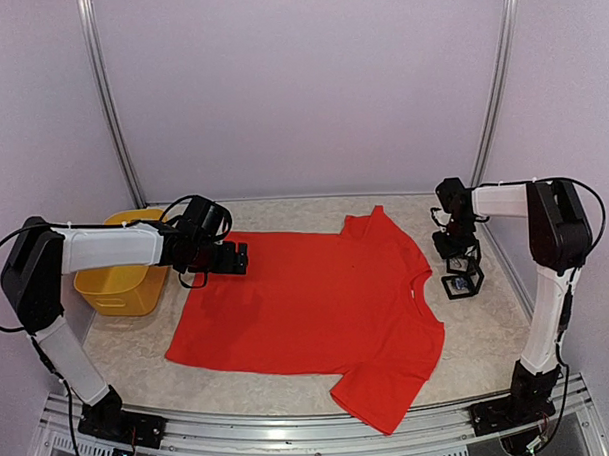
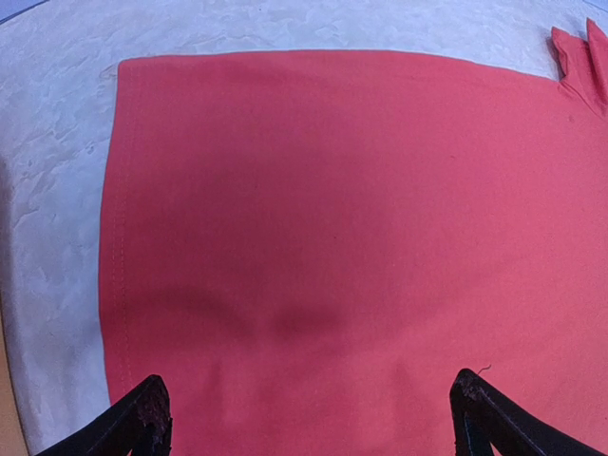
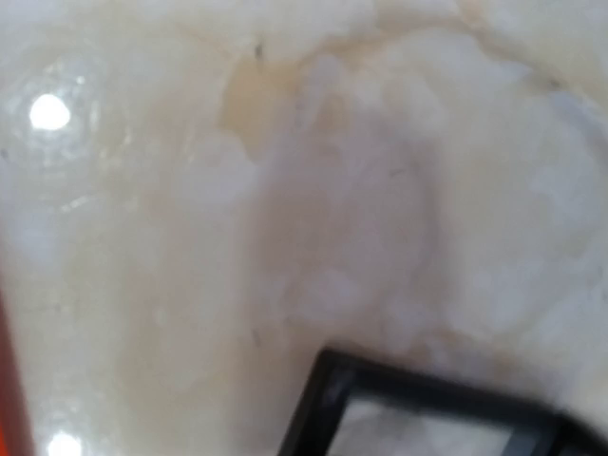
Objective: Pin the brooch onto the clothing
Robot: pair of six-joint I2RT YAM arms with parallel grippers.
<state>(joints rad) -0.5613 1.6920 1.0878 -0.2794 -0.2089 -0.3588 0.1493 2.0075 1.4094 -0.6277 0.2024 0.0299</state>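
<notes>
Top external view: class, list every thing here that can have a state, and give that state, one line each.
red T-shirt: spread flat, nothing visibly pinned on it.
left gripper: open, over the shirt, holding nothing.
small black-framed box: standing beside the shirt's neck, apart from it; open or closed unclear.
right gripper: close by that box; its fingers are hidden, so open or shut unclear.
yellow bin: upright, open-topped.

T-shirt point(image 1: 307, 308): plain bright red | bin point(image 1: 117, 290): yellow | table point(image 1: 489, 342): mottled cream
</notes>
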